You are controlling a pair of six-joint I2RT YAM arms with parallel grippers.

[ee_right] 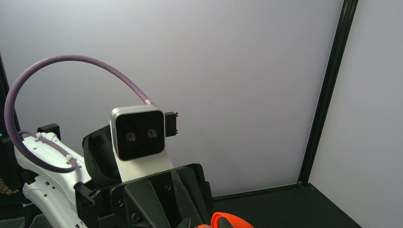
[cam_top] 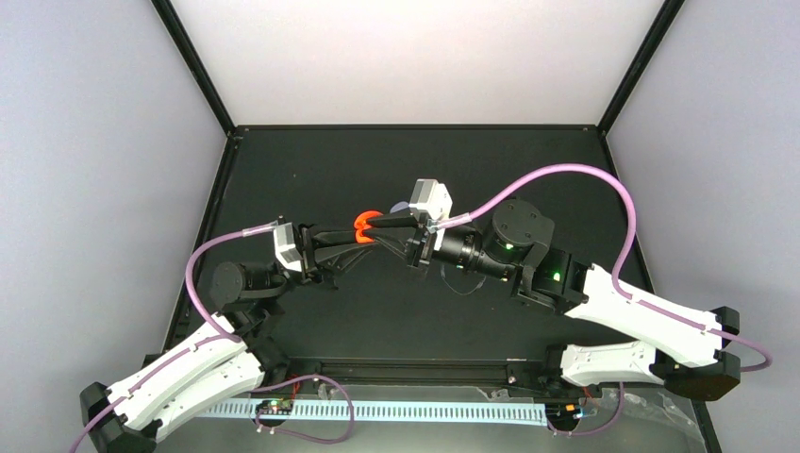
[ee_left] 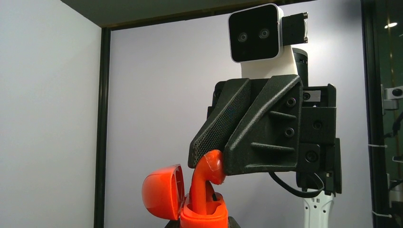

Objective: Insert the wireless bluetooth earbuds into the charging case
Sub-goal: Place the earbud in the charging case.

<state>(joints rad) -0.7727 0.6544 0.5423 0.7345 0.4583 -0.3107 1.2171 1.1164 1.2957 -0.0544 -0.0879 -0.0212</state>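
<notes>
A red-orange charging case (ee_left: 204, 214) is held up off the table, its lid (ee_left: 162, 190) swung open to the left. My left gripper (cam_top: 351, 238) is shut on the case from below; only its fingertips (ee_left: 234, 222) show in the left wrist view. My right gripper (ee_left: 216, 164) is shut on the head of a red-orange earbud (ee_left: 205, 183). The earbud's stem reaches down into a socket of the case. In the top view both grippers meet at the case (cam_top: 366, 226) above mid-table. The right wrist view shows only the lid's edge (ee_right: 233, 221). No purple earbuds are in view.
A small pale purple object (cam_top: 400, 204) lies on the black table (cam_top: 528, 170), partly hidden behind the right wrist camera. Black frame posts and light walls enclose the table on three sides. Purple cables loop over both arms.
</notes>
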